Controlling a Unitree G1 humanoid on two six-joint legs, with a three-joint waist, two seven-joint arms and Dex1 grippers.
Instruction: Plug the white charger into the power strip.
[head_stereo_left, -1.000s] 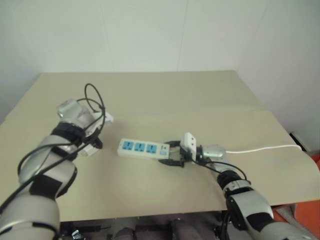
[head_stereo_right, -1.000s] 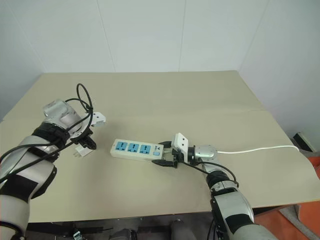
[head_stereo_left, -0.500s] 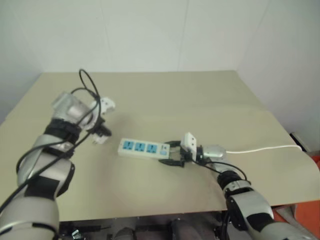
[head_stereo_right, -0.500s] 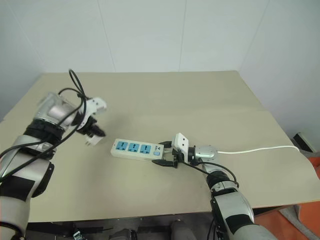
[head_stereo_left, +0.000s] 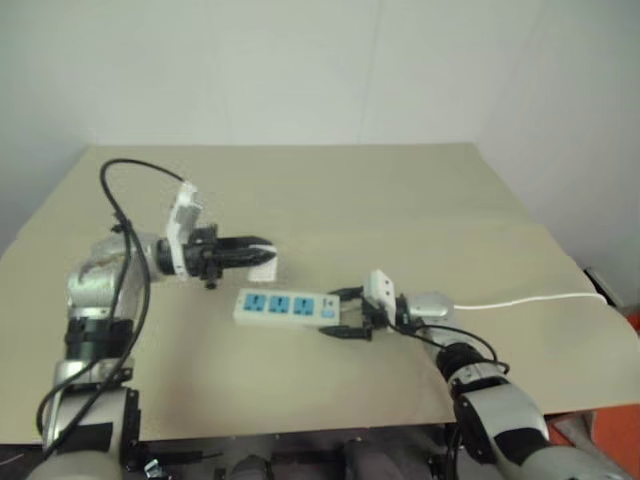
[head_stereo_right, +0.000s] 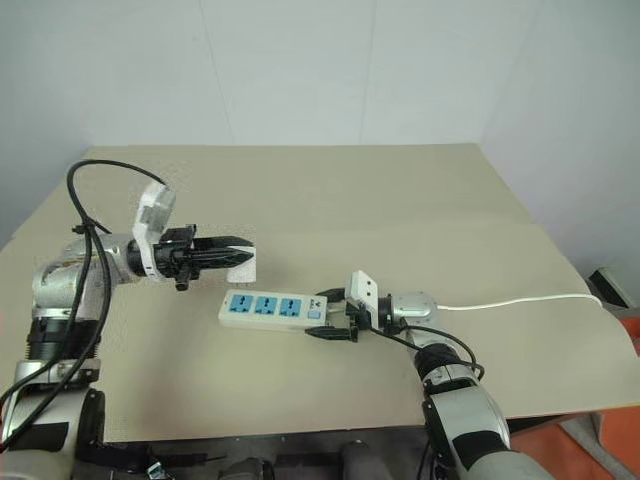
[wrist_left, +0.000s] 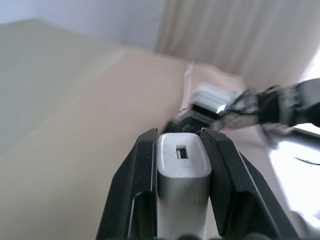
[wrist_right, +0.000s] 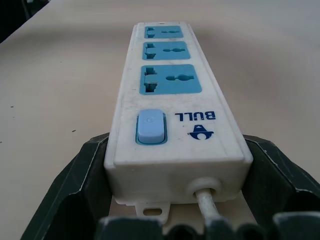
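White charger (wrist_left: 182, 165) clamped between the two black fingers (wrist_left: 138, 190) of the left gripper (head_stereo_right: 240, 257), closed tight on its sides, small rectangular port on the end face turned toward the wrist camera. Held in the air above the table (head_stereo_right: 400, 200), just beyond the far end of the power strip (head_stereo_right: 270, 310) and apart from it, with the gripper lying about level and pointing toward the robot's right. Power strip flat on the table near the front middle, three blue socket faces (wrist_right: 170, 80) up, all three unoccupied, small blue switch (wrist_right: 150, 126) at the cord end beside a blue printed logo reading BULL. Cord end of the strip seated between the fingers of the right gripper (head_stereo_right: 335, 318), closed against both long sides of the white casing, so held there. White cord (head_stereo_right: 520, 299) leaving that end, passing along the right arm and trailing across the table toward its right edge. Plain pale wall (head_stereo_right: 300, 70) behind the table.
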